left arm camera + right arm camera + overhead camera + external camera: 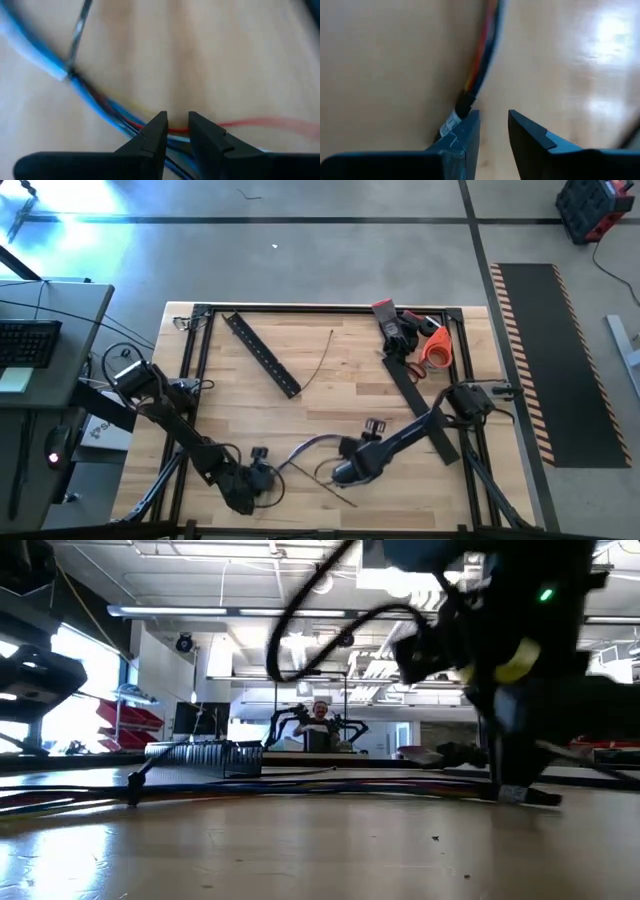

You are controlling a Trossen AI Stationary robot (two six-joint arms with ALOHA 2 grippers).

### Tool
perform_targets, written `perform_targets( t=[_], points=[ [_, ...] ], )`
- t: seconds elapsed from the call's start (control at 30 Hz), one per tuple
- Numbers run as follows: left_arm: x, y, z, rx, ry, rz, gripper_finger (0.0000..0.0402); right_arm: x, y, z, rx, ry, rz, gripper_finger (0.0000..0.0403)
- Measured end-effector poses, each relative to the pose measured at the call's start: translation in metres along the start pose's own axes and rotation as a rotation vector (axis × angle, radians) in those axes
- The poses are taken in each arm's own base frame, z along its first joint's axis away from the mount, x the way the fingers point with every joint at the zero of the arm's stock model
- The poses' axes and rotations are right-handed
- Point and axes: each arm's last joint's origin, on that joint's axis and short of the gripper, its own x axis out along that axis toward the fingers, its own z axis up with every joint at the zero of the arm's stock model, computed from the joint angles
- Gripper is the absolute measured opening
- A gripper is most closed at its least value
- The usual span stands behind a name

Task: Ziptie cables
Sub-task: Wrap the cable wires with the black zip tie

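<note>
Near the table's (330, 380) front edge, the cables (310, 450) lie between both grippers. Left gripper (176, 131) stands narrow over them; right gripper (492, 127) narrow, just beside. Closing off-center could let strands slip loose.

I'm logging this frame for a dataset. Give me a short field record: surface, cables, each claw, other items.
surface: wooden table in a black frame
cables: bundle on the table's near part, between both claws
left claw: low over the bundle, fingers narrowly apart astride a red wire
right claw: at the bundle's end, a gap between its fingers
other items: perforated black bar, orange-handled scissors
</note>
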Motion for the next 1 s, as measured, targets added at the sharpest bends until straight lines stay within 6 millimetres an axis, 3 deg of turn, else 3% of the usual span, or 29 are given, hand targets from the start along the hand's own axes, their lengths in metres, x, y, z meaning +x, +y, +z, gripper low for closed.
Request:
perform_targets(
  t=[0.13, 0.27, 0.47, 0.6, 0.7, 0.83, 1.0],
  points=[
    [-0.015, 0.007, -0.001, 0.017, 0.024, 0.051, 0.0054, -0.014, 0.010, -0.003, -0.046, -0.021, 0.042, 0.0084],
    [-0.033, 0.007, 0.007, 0.009, -0.026, 0.016, 0.0051, -0.025, 0.013, -0.011, -0.043, -0.072, -0.028, 0.0083],
    [-0.060, 0.009, 0.017, 0.008, -0.123, 0.016, 0.0051, -0.063, 0.010, -0.027, -0.055, -0.305, -0.074, 0.0083],
    [-0.066, 0.012, 0.021, 0.005, -0.199, 0.098, 0.0051, -0.095, 0.004, -0.032, -0.039, -0.531, -0.078, 0.0083],
    [-0.063, 0.019, 0.026, -0.008, -0.254, 0.208, 0.0057, -0.110, -0.007, -0.027, -0.075, -0.594, -0.064, 0.0082],
    [-0.052, 0.049, 0.042, -0.101, -0.272, 0.339, 0.0072, -0.110, -0.038, -0.019, -0.053, -0.594, 0.002, 0.0082],
    [-0.035, 0.122, 0.073, -0.121, -0.216, 0.420, 0.0099, -0.077, -0.068, -0.024, 0.045, -0.700, 0.133, 0.0082]
  ],
)
